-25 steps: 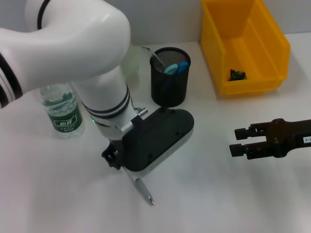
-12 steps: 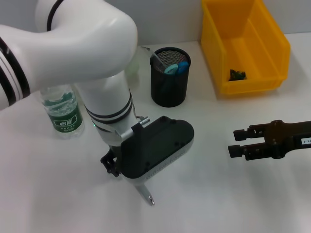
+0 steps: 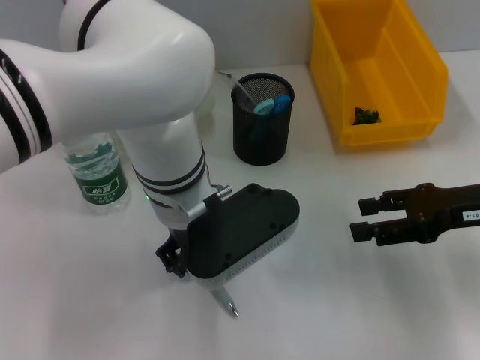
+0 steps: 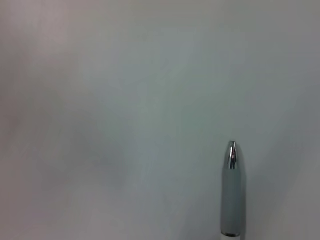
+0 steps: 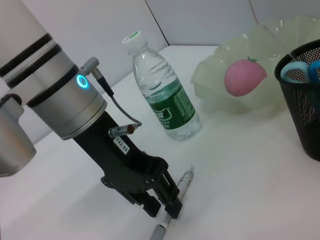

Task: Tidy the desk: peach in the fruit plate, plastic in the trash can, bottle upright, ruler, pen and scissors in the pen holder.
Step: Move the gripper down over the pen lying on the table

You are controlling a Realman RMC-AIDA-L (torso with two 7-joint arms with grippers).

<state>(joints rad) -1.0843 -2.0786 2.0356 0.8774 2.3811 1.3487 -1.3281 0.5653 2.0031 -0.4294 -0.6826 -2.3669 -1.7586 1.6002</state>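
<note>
Status check, desk tidy, as I read it from the remote station.

Done, per cams:
- Peach point(image 5: 244, 77) sits in the fruit plate point(image 5: 280, 42).
- Bottle point(image 3: 96, 174) stands upright near the desk's left side, cap on.
- Pen holder point(image 3: 262, 120) already has blue-handled scissors point(image 3: 273, 104) in it. A pale strip beside them may be the ruler; can't confirm.
- Trash can point(image 3: 377, 67) (yellow bin) holds a small dark-green item, prob. the plastic; too small to confirm.

Left to do:
- Pen point(image 3: 223, 298) lies flat on the desk point(image 3: 360, 300), well apart from the holder. Only its silver tip shows in head view; the rest is hidden under the left wrist housing.

Grippers:
- Left gripper point(image 5: 167, 212) is down at the pen. In right wrist view the two black fingers point(image 5: 172, 191) stand on either side of the barrel, about mid-length, tips at desk level. They look close to the barrel, but I can't tell whether they've clamped it or just bracket it. The pen looks to be lying on the surface, not lifted.
- Right gripper point(image 3: 361, 220) hovers over bare desk on the right, fingers parted, nothing held. Idle.

Judgement: last item in hand, i.e. pen pickup. Remaining seq: confirm grasp, lift, carry to holder, drop in tip-down. Risk: thin round barrel may roll or slip if the pinch is off-centre.
</note>
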